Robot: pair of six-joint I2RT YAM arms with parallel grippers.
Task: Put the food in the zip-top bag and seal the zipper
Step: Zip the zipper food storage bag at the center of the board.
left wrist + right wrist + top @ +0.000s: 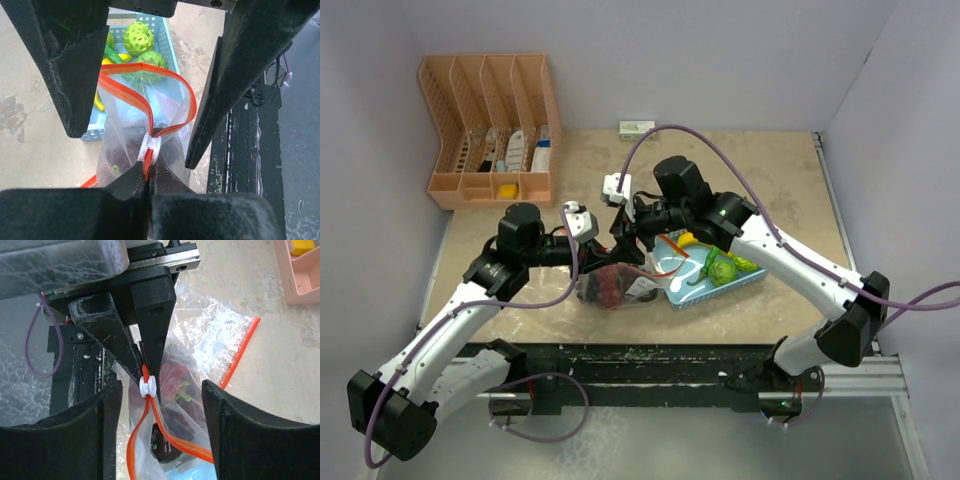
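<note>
Clear crinkly zip-top bag point(612, 287) sat near-centre on the beige table point(770, 180), mouth lifted, dark red grape bunches point(172, 377) inside. Its thin orange-red zipper strip point(134, 94) stood open in a loop, with the small white slider point(150, 147) at the near end. Left gripper point(148, 174) was fully closed, pinching the strip right behind the slider. Right gripper point(161, 387) was spread wide and held nothing, jaws straddling the slider without touching it (both wrist views agree).

Just right of the bag: light-blue rectangular basket point(169, 50) with round green fruits point(138, 37), a long green pepper point(114, 54) and a yellow banana point(99, 102), none bagged yet.

My read: sealing phase, not loading; grapes already inside. Next, the right gripper should close on the slider and not snag the strip. Then pull the slider along the strip to shut the bag. Left should hold its pinch high and steady; if it sags, the mouth likely folds.
</note>
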